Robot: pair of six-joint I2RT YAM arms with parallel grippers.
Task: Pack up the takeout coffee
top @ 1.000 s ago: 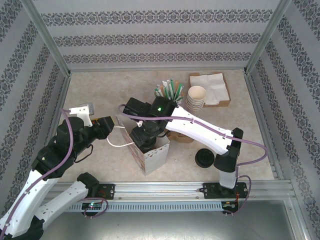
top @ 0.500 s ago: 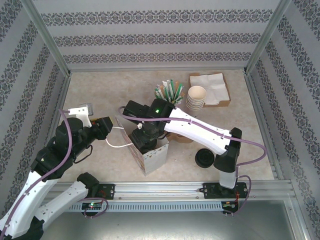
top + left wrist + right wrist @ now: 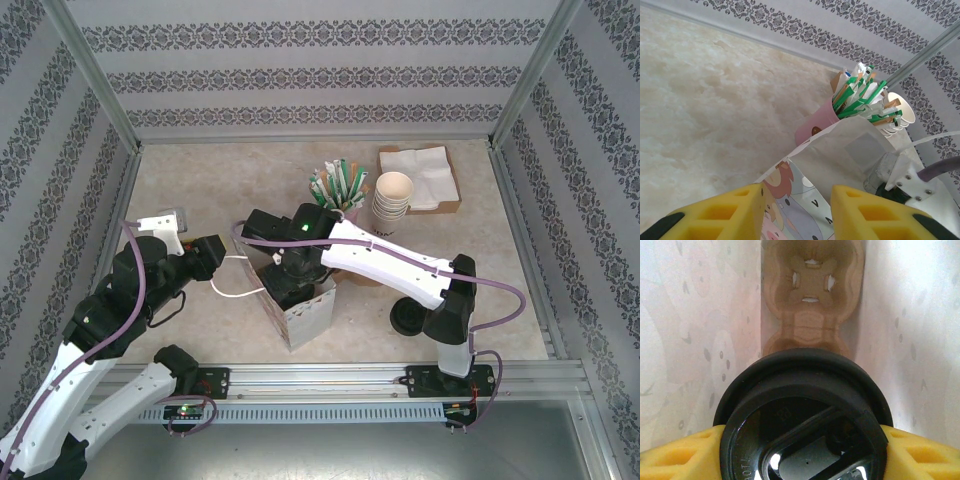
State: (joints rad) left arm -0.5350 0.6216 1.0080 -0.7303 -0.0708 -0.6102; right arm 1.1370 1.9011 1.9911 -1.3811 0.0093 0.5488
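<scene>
Overhead: find paper bag (image 3: 305, 315) standing open near the middle of the beige table (image 3: 200, 180). See right gripper (image 3: 287, 285) dipped into the bag mouth, its arm reaching in from 4 o'clock.

Right wrist view: see takeout coffee (image 3: 805, 412) inside the bag, black lid up, between the white bag walls. Note yellow fingers (image 3: 675, 456) pressed against the cup at 9 and 3 o'clock, clamped on it. Brown cardboard carrier (image 3: 812, 290) on the bag floor, at 12 o'clock from the lid. Cannot tell whether cup and carrier touch.

Left gripper (image 3: 215, 257) at 9 o'clock of the bag, just beside it. Left wrist view: yellow pads (image 3: 730, 212) apart, printed bag wall showing through the gap. White handle loop (image 3: 235, 291) between left gripper and bag. Seems to run up to the gripper, but contact not resolvable.

Around the bag: pink cup of stirrers (image 3: 340, 185) at 1 o'clock. Stack of cream paper cups (image 3: 392, 197) just beside it, at its 3 o'clock. Napkin tray (image 3: 422, 172) at 1 o'clock of the stack. Loose flat black lid (image 3: 405, 320) at 3 o'clock of the bag, apart from it, partly under the right arm.
</scene>
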